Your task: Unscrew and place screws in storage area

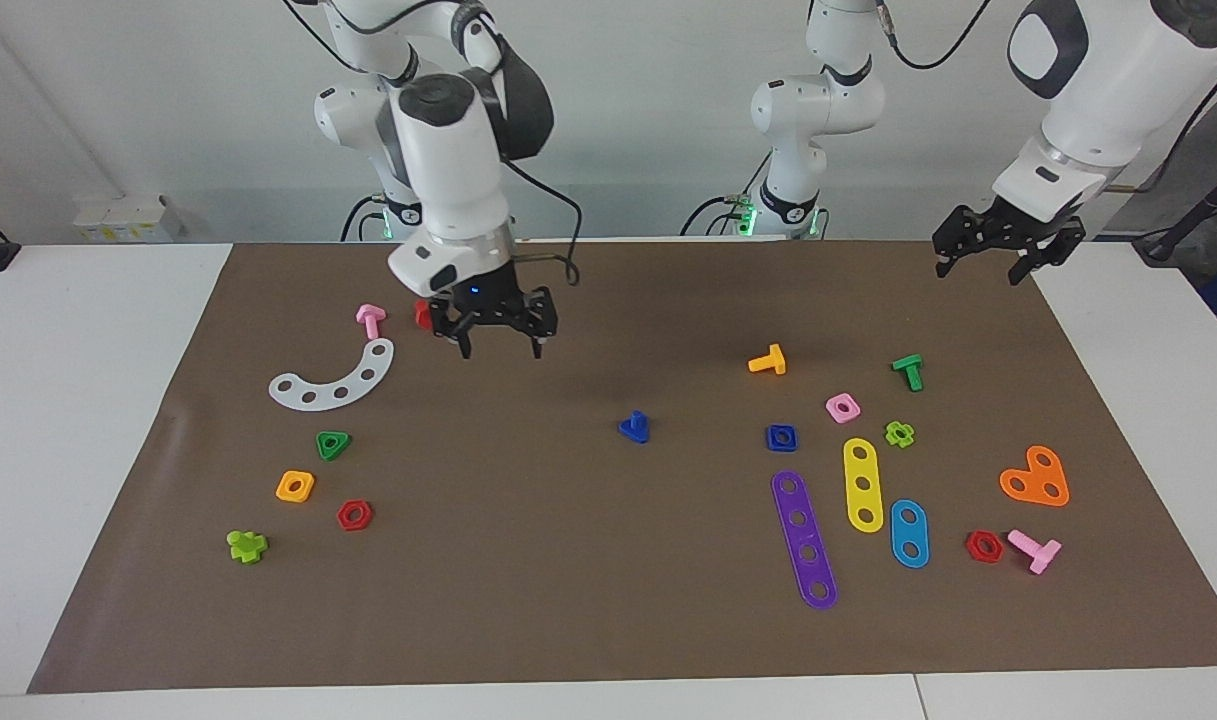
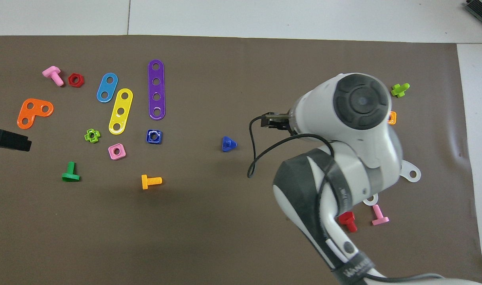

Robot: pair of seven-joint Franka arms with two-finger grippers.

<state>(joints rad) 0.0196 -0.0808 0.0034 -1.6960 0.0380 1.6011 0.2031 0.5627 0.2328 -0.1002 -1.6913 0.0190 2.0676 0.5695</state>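
The dark-blue bolt (image 1: 634, 427) with a triangular head stands alone on the brown mat near its middle; it also shows in the overhead view (image 2: 228, 144). Its dark-blue square nut (image 1: 781, 437) lies apart from it toward the left arm's end, beside a pink square nut (image 1: 842, 407); the nut also shows in the overhead view (image 2: 154, 136). My right gripper (image 1: 501, 345) is open and empty, raised over the mat beside a red bolt (image 1: 423, 314). My left gripper (image 1: 983, 265) is open and empty, waiting over the mat's edge at its own end.
Toward the left arm's end lie purple (image 1: 805, 538), yellow (image 1: 863, 484) and light-blue (image 1: 909, 533) plates, an orange plate (image 1: 1036, 478), orange (image 1: 768, 360) and green (image 1: 908, 371) bolts. Toward the right arm's end lie a white curved plate (image 1: 333, 380) and several nuts and bolts.
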